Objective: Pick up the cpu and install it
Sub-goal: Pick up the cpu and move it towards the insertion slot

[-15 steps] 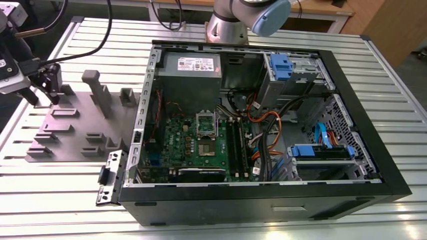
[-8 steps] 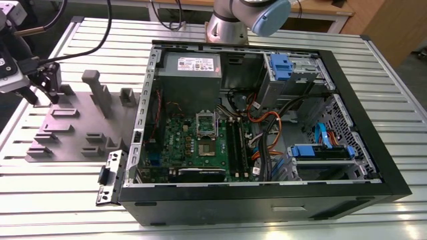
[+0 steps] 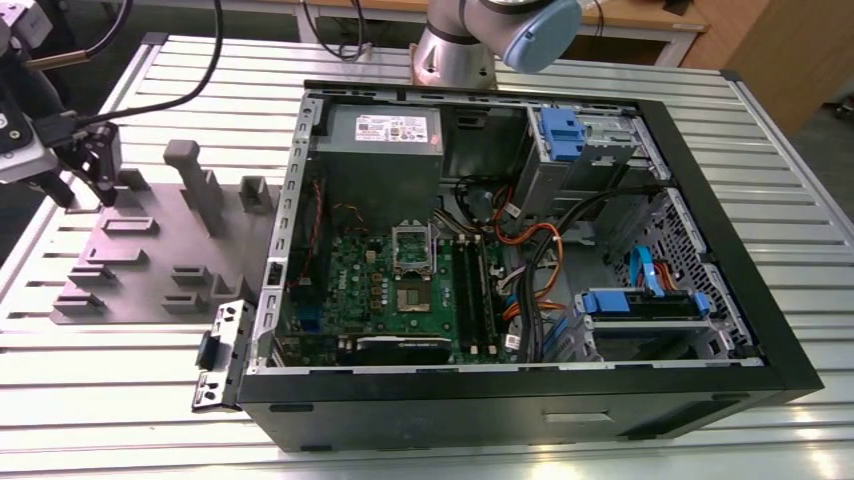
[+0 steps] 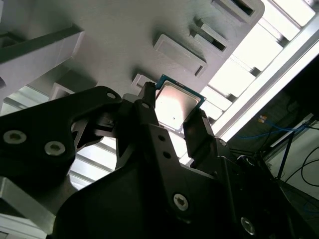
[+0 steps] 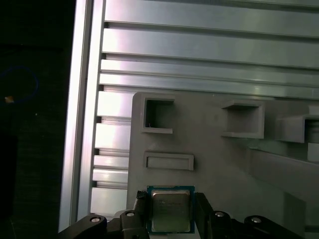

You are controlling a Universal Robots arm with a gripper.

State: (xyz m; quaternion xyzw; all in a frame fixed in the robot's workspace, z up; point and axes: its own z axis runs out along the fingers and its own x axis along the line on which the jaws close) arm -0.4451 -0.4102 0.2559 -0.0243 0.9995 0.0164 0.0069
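Gripper: your gripper (image 4: 174,119) was pinched on the cpu (image 4: 177,105), with one finger on each of two opposite edges.
Cpu position: it sat between those fingers over the grey holder tray (image 3: 154,270), at the exterior view's left. You couldn't tell whether it had lifted clear of the tray.
Done: the grasp looked made.
Left: carrying and seating, by my judgement. The computer case (image 3: 534,400) lay well apart from your gripper, and the cpu was nowhere near the socket (image 3: 412,248) on the green board.
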